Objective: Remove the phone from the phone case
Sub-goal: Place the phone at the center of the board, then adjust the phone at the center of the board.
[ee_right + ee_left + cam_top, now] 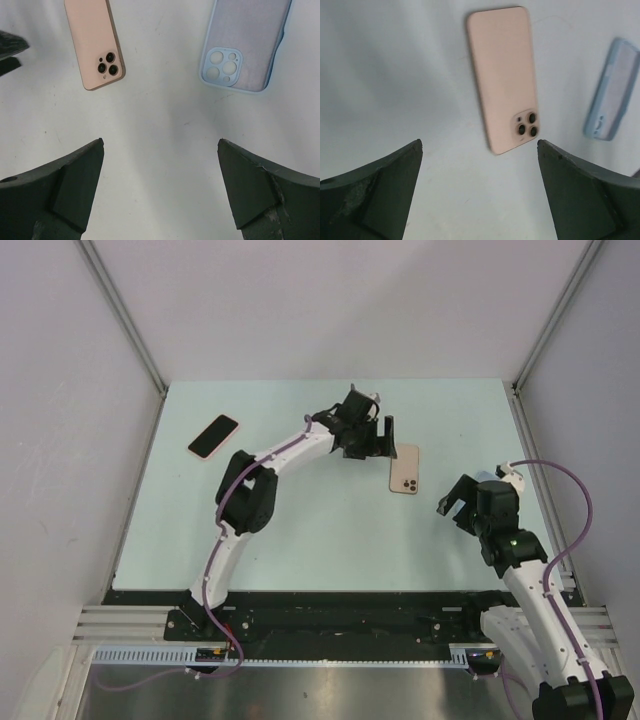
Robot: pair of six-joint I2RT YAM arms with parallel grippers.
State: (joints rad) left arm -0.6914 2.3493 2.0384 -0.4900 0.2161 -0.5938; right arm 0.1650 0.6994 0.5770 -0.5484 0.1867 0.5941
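since the phone (404, 470) lies bare and back-up on the surface (300, 530), with the pale blue phone case (247, 45) lying apart beside it and looking empty, we judge the task as good as done. the left tool (480, 150) hangs over the phone with its jaws wide and nothing between them. the right tool (161, 147) is likewise spread wide and empty, above the gap between phone and case. what could go wrong from here, we think, is mostly our own doing: a low retreat of either arm could clip the phone or the light case and send it sliding across the smooth surface, perhaps into the other. a second handset (213, 436) lies well apart at the far left, and reaching for that one by mistake would be wasted motion.
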